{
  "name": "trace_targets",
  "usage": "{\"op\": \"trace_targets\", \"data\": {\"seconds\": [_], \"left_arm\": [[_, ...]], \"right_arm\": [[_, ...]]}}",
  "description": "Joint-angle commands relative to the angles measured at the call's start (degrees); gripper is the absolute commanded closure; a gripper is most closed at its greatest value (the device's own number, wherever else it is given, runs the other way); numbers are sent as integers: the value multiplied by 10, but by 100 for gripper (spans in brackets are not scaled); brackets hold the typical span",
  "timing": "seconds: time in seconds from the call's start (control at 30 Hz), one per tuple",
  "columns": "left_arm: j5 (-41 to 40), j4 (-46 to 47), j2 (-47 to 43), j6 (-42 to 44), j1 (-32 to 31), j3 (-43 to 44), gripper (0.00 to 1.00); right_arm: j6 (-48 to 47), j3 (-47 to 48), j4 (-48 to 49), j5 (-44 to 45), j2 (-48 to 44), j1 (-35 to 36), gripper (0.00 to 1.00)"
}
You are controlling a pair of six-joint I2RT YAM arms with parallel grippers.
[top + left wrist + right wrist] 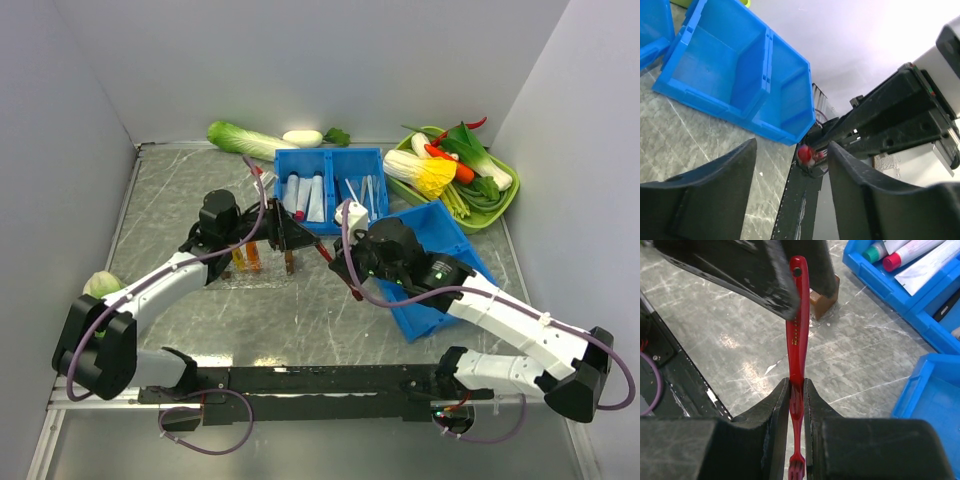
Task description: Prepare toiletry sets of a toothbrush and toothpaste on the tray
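Right gripper (pixel 796 390) clamped on red toothbrush (pixel 797 325) near bristles; judged stiff, light, slick. Free handle at 12 o'clock, best hold, flanked by left gripper (pixel 792 146), jaws apart, empty.

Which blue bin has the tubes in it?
The far blue bin, with tubes lying in its left compartment; the near blue bin, at the right, shows none.

Looks like a robotics lab test cell, definitely not anyone's home. Plain white walls (pixel 300 60) box in a grey marbled table (pixel 300 320). Two robot arms (pixel 150 285) sit on a black rail (pixel 320 380) at the near edge, with purple cables (pixel 205 440) looping out. The props are blue plastic bins (pixel 330 152) and a green dish (pixel 514 197) of toy vegetables (pixel 432 178).
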Motion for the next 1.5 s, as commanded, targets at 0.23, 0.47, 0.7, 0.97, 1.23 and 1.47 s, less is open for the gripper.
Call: {"op": "trace_targets", "data": {"seconds": [0.23, 0.47, 0.7, 0.97, 1.23, 1.47], "left_arm": [[15, -16, 18, 12, -11, 34, 77], [18, -13, 16, 13, -13, 36, 99], [-64, 8, -68, 29, 2, -2, 99], [-90, 159, -139, -36, 39, -86, 99], [-99, 264, -202, -59, 62, -134, 99], [-106, 316, -228, -86, 85, -163, 99]], "right_arm": [[-15, 39, -11, 93, 13, 32, 100], [4, 31, -11, 127, 6, 32, 92], [40, -15, 34, 128, -59, 28, 26], [155, -92, 126, 28, -168, -47, 7], [310, -175, 233, -93, -207, -128, 9], [386, -223, 353, -157, -197, -144, 16]]}}
